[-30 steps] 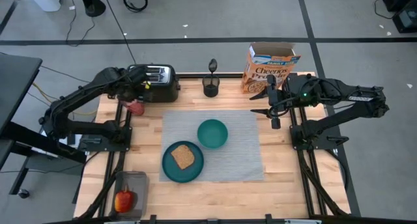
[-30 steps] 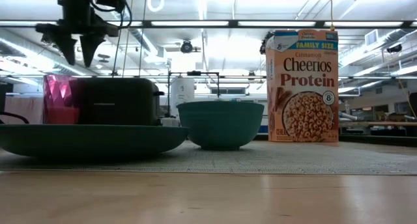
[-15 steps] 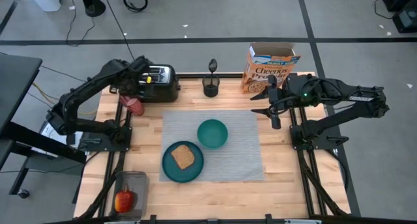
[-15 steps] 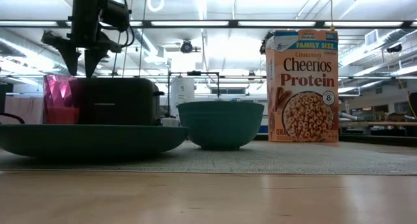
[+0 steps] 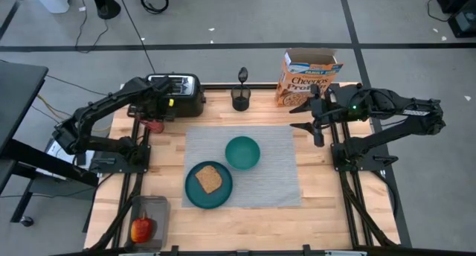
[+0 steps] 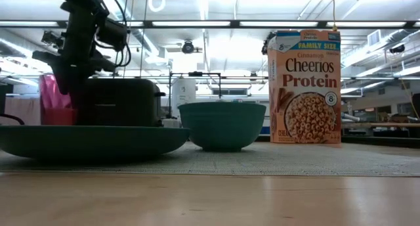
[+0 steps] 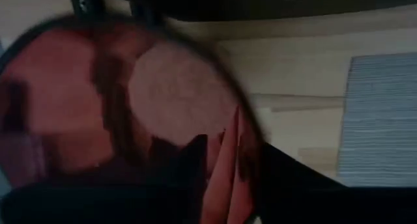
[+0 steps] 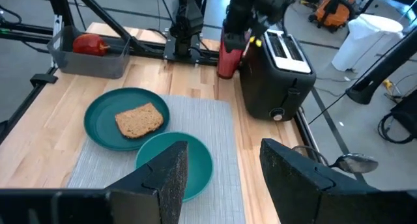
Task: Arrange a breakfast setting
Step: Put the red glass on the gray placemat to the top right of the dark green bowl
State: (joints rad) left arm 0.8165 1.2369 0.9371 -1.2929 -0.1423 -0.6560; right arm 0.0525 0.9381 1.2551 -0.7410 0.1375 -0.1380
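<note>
The translucent pink cup stands on the table's far left beside the black toaster. My left gripper points down onto it and is closing on its rim. On the grey placemat sit the teal plate with the toast slice and the teal bowl. The Cheerios box stands upright at the far right. The red apple lies in a grey tray at the near left. A spoon stands in the small black cup. My right gripper hovers open, high at the placemat's far right corner. My left gripper is closing on the cup's side wall at the rim, with one finger inside the cup and the other outside. The fingers come from above, pointing down. The cup stays upright with its base on the table.
The toaster stands close behind the pink cup, toward the far edge. The grey tray holds the apple at the near left corner. Bare wood lies between the cup and the placemat's left edge.
My left gripper has come down from above the toaster's near side onto the pink cup, so that one finger now reaches inside it. The cup has stayed standing on the table.
</note>
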